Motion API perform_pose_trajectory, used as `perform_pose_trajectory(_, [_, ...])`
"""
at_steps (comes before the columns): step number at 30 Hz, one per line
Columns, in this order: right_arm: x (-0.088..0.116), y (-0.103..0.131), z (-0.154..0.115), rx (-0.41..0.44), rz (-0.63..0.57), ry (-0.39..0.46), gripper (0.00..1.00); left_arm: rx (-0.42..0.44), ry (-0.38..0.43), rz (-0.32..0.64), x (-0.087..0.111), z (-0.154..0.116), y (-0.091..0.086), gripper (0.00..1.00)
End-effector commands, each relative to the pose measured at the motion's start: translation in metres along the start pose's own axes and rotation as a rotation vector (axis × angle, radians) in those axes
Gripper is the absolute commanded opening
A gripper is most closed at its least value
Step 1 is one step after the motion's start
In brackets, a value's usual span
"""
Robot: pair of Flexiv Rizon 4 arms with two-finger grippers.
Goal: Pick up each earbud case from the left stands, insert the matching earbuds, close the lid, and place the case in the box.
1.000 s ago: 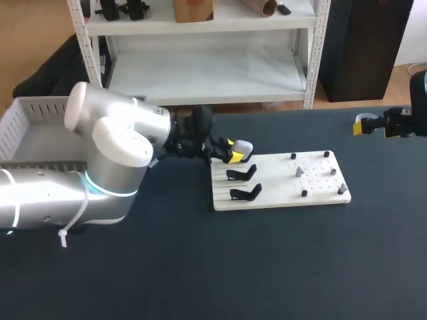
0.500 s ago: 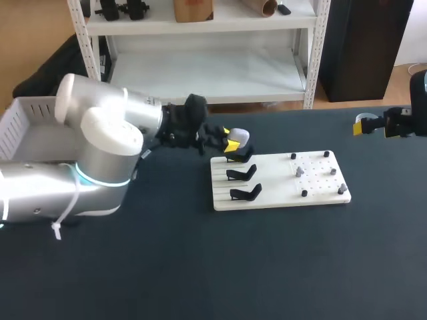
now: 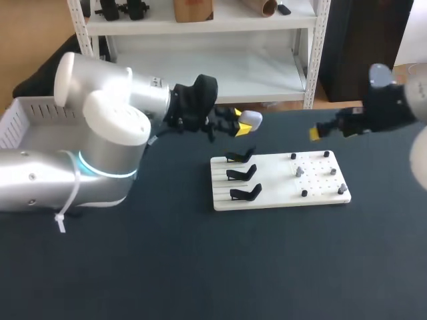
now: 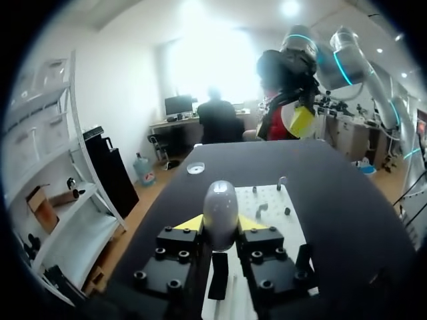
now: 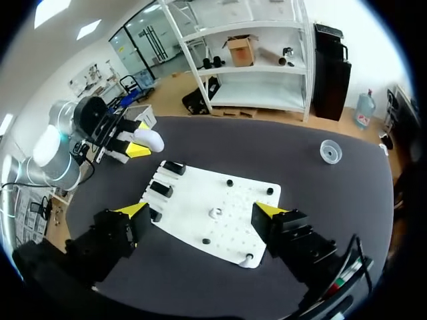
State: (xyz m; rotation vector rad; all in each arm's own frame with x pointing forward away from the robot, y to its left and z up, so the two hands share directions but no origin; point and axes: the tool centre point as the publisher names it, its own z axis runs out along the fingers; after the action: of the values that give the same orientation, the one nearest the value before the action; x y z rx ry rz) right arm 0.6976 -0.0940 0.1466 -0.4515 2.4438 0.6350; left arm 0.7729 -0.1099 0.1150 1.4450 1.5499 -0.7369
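Note:
My left gripper (image 3: 243, 127) hangs above the table just beyond the white board (image 3: 270, 179), shut on a pale grey earbud case (image 3: 251, 120). The left wrist view shows that case (image 4: 220, 207) upright between the yellow tips. Three black stands (image 3: 241, 173) line the board's left part, all bare. Small earbuds (image 3: 300, 171) sit on pegs on its right part. My right gripper (image 3: 319, 132) hovers by the board's far right corner. In the right wrist view this gripper (image 5: 200, 210) stands wide open above the board (image 5: 193, 200), nothing between its fingers. The case (image 5: 149, 139) shows there too.
A white slatted box (image 3: 27, 123) stands at the table's far left, partly behind my left arm. A small clear cup (image 5: 329, 151) sits on the dark tabletop beyond the board. Open tabletop lies in front of the board.
My left gripper has lifted the case off the farthest stand, up and slightly right. My right arm has swung in from the right edge toward the board.

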Motion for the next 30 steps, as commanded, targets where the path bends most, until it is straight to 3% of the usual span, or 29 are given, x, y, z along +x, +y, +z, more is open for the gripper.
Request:
perform_pose_trajectory(1, [-0.007,0.003,0.022,-0.028,-0.008,0.015,1.0,-0.037,0.003,0.016,-0.008,-0.001,-0.01,0.0])
perform_pose_trajectory(13, [-0.019,0.027,0.042,-0.09,-0.061,0.046,1.0,0.014,-0.03,0.04,-0.019,0.017,-0.015,0.0])
perform_pose_trajectory(30, [-0.024,0.033,0.056,-0.109,-0.062,0.066,1.0,0.078,-0.033,0.074,-0.024,0.025,-0.031,0.0])
